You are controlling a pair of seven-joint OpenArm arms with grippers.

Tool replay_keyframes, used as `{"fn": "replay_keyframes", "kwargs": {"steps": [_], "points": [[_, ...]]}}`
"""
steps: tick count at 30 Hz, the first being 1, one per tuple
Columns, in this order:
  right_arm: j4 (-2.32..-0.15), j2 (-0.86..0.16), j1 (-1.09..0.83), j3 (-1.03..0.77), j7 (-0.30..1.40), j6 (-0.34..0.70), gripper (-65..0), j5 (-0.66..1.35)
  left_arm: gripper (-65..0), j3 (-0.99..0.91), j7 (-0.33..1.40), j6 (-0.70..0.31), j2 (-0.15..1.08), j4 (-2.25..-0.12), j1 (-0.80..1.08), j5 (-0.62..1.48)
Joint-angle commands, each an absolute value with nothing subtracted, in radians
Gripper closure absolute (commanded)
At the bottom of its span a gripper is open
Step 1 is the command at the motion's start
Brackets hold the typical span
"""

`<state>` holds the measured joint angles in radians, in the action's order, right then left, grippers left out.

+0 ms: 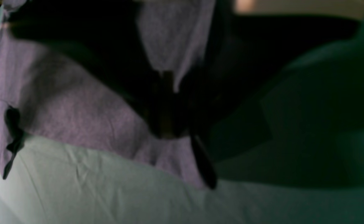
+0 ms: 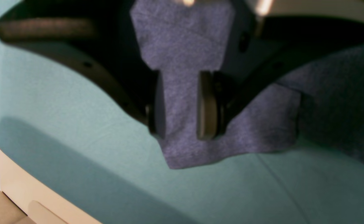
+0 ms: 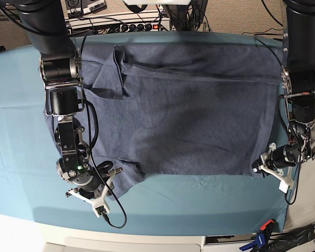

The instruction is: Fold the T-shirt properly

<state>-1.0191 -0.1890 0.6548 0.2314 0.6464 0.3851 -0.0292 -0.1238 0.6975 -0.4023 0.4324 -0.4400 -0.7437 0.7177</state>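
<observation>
The slate-blue T-shirt [image 3: 189, 115] lies spread flat on the teal table cloth [image 3: 199, 202], collar toward the view's left. In the base view my right gripper [image 3: 97, 189] hovers over the near sleeve [image 3: 127, 181]. The right wrist view shows this gripper [image 2: 182, 133] open, one finger on each side of the sleeve cloth [image 2: 182, 93] lying beneath. My left gripper [image 3: 258, 169] is at the near hem corner. Its wrist view is blurred, and there the left gripper [image 1: 169, 130] has its dark fingers closing over the T-shirt's edge [image 1: 76, 109].
A power strip and cables [image 3: 121, 23] run along the table's far edge. An orange-and-blue clamp [image 3: 260, 239] sits at the near right corner. The pale table front [image 3: 147, 244] borders the cloth. A cardboard box [image 2: 1, 211] stands beyond the table edge.
</observation>
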Motion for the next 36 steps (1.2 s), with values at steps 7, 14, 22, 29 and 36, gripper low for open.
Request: {"fn": "replay_keyframes", "kwargs": {"steps": [7,14,22,29,36], "points": [[-1.036,-0.194,0.695,0.226,0.632,0.353,-18.5,-0.028,0.0,-0.125,0.672,-0.419,0.447,-0.453,-0.781,0.734],[-1.032,-0.2,0.695,0.045,0.65,0.275,-18.6,-0.006,0.0,-0.125,0.672,-0.425,0.447,-0.453,-0.781,0.734],[-0.852,-0.245,0.704,-0.256,0.601,0.348,-33.1,0.174,0.0,-0.125,0.672,-0.447,0.446,-0.453,-0.781,0.735],[-0.746,-0.277,0.704,-0.276,0.589,0.378,-33.1,0.201,0.0,-0.125,0.672,-0.466,0.446,-0.453,-0.781,0.749],[-0.737,-0.274,0.706,-0.276,0.579,0.378,-33.1,0.202,0.0,-0.125,0.672,-0.472,0.446,-0.453,-0.781,0.76]]}}
